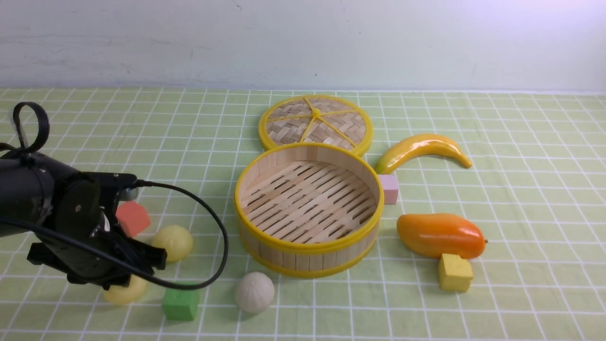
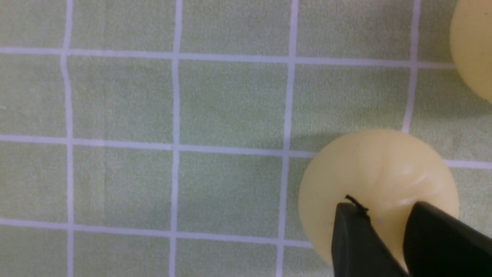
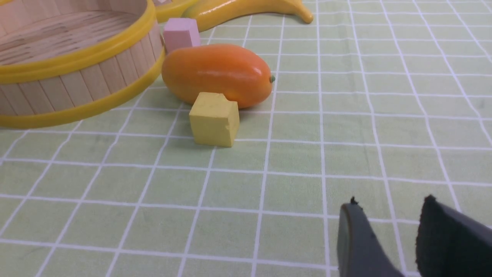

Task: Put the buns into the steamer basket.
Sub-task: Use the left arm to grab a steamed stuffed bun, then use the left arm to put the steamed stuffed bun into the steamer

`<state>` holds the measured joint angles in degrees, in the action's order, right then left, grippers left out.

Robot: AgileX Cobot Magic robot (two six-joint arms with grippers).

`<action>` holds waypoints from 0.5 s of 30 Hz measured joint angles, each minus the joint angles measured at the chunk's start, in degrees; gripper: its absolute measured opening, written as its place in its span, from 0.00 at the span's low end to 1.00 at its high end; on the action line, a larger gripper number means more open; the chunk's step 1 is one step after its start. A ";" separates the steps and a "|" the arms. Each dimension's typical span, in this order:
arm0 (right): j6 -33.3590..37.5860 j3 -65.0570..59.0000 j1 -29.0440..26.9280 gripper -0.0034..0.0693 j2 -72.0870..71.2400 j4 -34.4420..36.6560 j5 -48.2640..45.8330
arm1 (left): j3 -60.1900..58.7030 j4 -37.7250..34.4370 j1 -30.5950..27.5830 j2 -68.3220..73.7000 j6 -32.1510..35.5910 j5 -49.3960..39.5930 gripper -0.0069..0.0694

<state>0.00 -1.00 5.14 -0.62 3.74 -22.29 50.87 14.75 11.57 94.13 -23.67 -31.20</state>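
The steamer basket [image 1: 303,260] stands mid-table with no bun inside, and well to its left the left gripper [image 2: 388,213], jaws slightly apart and grasping nothing, hangs over the nearest yellow bun [image 2: 376,165], which has a green cube [image 1: 181,303] just beside it toward the basket, while the right gripper [image 3: 390,202], also slightly apart, is empty.

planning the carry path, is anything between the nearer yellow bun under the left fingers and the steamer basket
Partly. The farther yellow bun sits roughly on the straight line from the nearer yellow bun to the steamer basket, and the green cube lies just off that line. A lifted carry looks clear, bar the basket's upright wall.
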 joint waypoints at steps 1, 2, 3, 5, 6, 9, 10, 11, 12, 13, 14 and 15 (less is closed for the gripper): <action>0.00 0.00 0.00 0.38 0.00 0.00 0.00 | 0.00 -0.23 0.00 0.00 0.00 0.00 0.22; 0.00 0.00 0.00 0.38 0.00 0.00 0.00 | 0.00 -0.28 0.00 0.00 0.00 0.00 0.16; 0.00 0.00 0.00 0.38 0.00 0.00 0.00 | 0.00 -0.28 0.00 0.00 0.00 -0.14 0.11; 0.00 0.00 0.00 0.38 0.00 0.00 0.00 | 0.20 -0.34 0.00 0.00 0.00 -0.79 0.07; 0.00 0.00 0.00 0.38 0.00 0.00 0.00 | 0.53 -0.52 0.00 -0.09 0.00 -1.50 0.07; 0.00 0.00 0.00 0.38 0.00 0.00 0.00 | 1.78 -2.27 0.41 -2.20 0.77 -4.73 0.07; 0.00 0.00 0.00 0.38 0.00 0.00 0.00 | 2.37 -2.60 1.08 -3.31 1.44 -5.39 0.07; 0.00 0.00 0.00 0.38 0.00 0.00 0.00 | 3.09 -3.32 2.15 -5.18 2.50 -6.76 0.07; 0.00 0.00 0.00 0.38 0.00 0.00 0.00 | 4.02 -3.94 3.60 -6.75 3.42 -7.34 0.07; 0.00 0.00 0.00 0.38 0.00 0.00 0.00 | 5.14 -4.74 5.25 -8.05 4.34 -7.59 0.07; 0.00 0.00 0.00 0.38 0.00 0.00 0.00 | 5.66 -4.95 5.96 -8.26 4.63 -7.67 0.07; 0.00 0.00 0.00 0.38 0.00 0.00 0.00 | 6.81 -5.64 7.37 -8.94 5.18 -7.72 0.07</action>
<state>0.00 -1.00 5.14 -0.62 3.74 -22.29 57.68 9.11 18.95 85.20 -18.49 -38.93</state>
